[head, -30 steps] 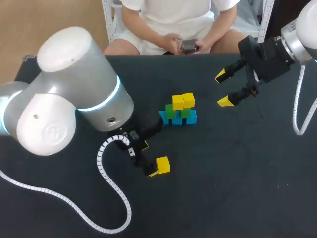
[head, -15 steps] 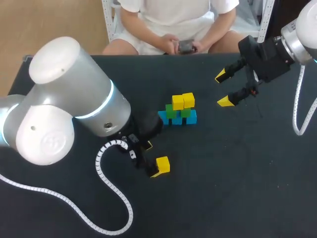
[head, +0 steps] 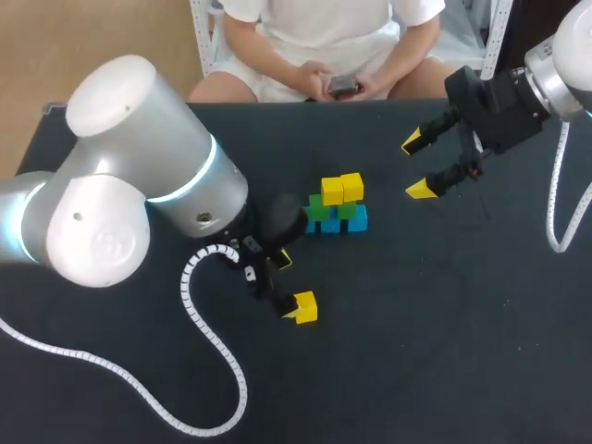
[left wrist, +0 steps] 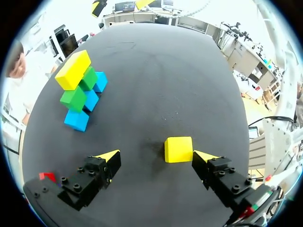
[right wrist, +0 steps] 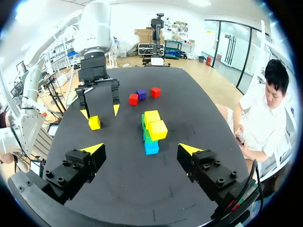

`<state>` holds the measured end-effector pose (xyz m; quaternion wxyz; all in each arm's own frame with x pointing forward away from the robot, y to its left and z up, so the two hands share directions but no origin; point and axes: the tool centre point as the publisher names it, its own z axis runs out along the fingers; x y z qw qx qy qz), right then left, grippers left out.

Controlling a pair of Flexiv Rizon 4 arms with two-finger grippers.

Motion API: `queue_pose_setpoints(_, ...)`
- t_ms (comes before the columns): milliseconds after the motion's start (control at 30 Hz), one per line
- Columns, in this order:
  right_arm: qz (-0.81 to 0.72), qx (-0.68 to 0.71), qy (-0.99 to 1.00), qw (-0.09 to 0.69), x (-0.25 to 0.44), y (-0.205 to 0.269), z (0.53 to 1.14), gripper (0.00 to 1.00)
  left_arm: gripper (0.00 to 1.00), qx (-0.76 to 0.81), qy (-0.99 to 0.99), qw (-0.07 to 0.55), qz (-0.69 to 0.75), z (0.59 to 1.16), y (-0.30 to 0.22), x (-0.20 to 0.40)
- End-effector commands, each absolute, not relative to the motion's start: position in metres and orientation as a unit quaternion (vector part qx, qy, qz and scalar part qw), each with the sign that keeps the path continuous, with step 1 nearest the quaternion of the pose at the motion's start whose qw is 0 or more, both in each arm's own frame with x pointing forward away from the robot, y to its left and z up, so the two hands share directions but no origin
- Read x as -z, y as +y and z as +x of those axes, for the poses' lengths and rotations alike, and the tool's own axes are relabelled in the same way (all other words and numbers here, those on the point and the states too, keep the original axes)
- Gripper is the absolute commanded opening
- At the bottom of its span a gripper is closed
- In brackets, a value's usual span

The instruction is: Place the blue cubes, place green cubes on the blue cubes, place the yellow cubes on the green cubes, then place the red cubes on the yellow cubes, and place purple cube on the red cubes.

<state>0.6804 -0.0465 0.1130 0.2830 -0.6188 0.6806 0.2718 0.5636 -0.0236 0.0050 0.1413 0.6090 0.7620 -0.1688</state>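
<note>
Cube stack (head: 335, 207): small matte cubes in three layers, near the middle of the black table (head: 435, 324), somewhat toward its far edge.
Bottom layer: bright blue cubes (head: 357, 219) in a row on the table.
Middle layer: two green cubes (head: 319, 208) side by side on the blue ones.
Top layer: two yellow cubes (head: 352, 186) side by side on the green ones.
Loose yellow cube (left wrist: 178, 149): flat on the table, apart from the stack toward the near edge. It has the same colour and build as the top layer.
Left gripper (left wrist: 156, 157): fingers spread wide, low over the table, straddling the loose yellow cube. The cube lies just beside one yellow tip and well apart from the other, so nothing is grasped.
Right gripper (head: 418, 165): fingers spread, holding nothing, above the table toward its far right corner, well apart from the stack.
Red cubes (right wrist: 133, 99): two, on the table past the stack as seen from the right wrist, toward the left edge.
Purple cube (right wrist: 141, 94): between the two red cubes, close to both.
</note>
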Motion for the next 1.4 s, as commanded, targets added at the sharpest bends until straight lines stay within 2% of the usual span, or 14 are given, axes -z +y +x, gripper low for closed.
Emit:
queue_pose_setpoints(33,-0.618,-0.271,0.681,0.284,-0.113,-0.047,0.679,1.0,1.0,0.172,0.761,0.131,0.612,0.57,-0.03,-0.001)
queue_pose_setpoints(533,-0.618,-0.271,0.681,0.284,-0.113,-0.047,0.679,1.0,1.0,0.164,0.781,0.098,0.594,0.541,-0.025,-0.002)
queue_pose_setpoints(1400,-0.618,-0.271,0.681,0.284,-0.113,-0.047,0.679,1.0,1.0,0.169,0.765,0.095,0.614,0.559,-0.032,0.005)
